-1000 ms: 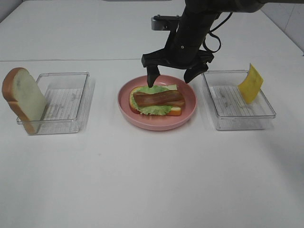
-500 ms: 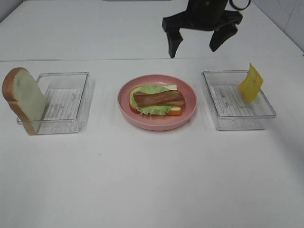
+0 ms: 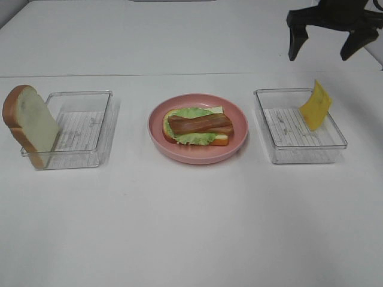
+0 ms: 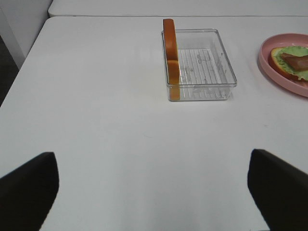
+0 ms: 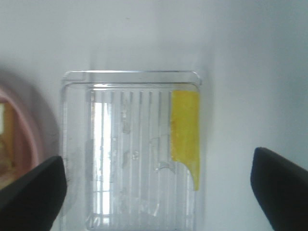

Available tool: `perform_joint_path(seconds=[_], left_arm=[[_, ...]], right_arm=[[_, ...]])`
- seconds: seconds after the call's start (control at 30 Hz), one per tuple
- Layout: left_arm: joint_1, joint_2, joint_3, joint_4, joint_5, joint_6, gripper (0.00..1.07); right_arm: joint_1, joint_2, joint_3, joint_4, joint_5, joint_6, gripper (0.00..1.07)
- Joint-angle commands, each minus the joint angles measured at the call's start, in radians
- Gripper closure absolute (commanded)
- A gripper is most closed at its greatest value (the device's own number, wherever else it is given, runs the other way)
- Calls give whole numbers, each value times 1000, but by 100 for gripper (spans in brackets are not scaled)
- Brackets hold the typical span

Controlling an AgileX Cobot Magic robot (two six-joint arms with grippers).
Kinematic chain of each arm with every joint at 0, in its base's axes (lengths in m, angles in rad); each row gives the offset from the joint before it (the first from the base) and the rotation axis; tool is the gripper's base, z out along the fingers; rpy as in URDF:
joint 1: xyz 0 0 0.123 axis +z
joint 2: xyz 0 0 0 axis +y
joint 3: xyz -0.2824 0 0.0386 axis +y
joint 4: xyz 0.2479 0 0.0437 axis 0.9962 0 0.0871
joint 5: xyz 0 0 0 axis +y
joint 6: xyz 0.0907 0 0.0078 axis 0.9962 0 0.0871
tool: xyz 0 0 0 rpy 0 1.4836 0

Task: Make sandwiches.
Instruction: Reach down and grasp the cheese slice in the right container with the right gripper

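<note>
We see the right gripper (image 3: pixel 319 52) spread wide, empty — at twelve o'clock from the cheese slice (image 3: pixel 315 106); left gripper (image 4: pixel 154 192) likewise released.

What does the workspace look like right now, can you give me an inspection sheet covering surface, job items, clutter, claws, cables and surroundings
Surface: white table, no spills seen.
Job's things: open sandwich of bread, lettuce and meat on pink plate; bread slice on edge against left tray; cheese square leaning inside right tray.
Clutter: nothing seen.
Claws: left claw open, empty, over bare table; right claw open, empty, above right tray.
Cables: black cable at right claw.
Surroundings: dark gap beyond the table edge in the left wrist view; otherwise nothing seen.
</note>
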Motion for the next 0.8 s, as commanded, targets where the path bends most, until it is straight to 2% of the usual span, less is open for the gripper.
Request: perform_joint_path(seconds=[0.03, 0.47, 0.8], left_arm=[[-2, -19, 0, -6, -15, -9, 6], [-2, -19, 0, -6, -15, -9, 6], [-2, -19, 0, -6, -15, -9, 6]], right_arm=[[-62, 52, -6, 16, 24, -30, 9], [-72, 144, -6, 71, 9, -44, 10], [-72, 159, -6, 68, 11, -53, 19]])
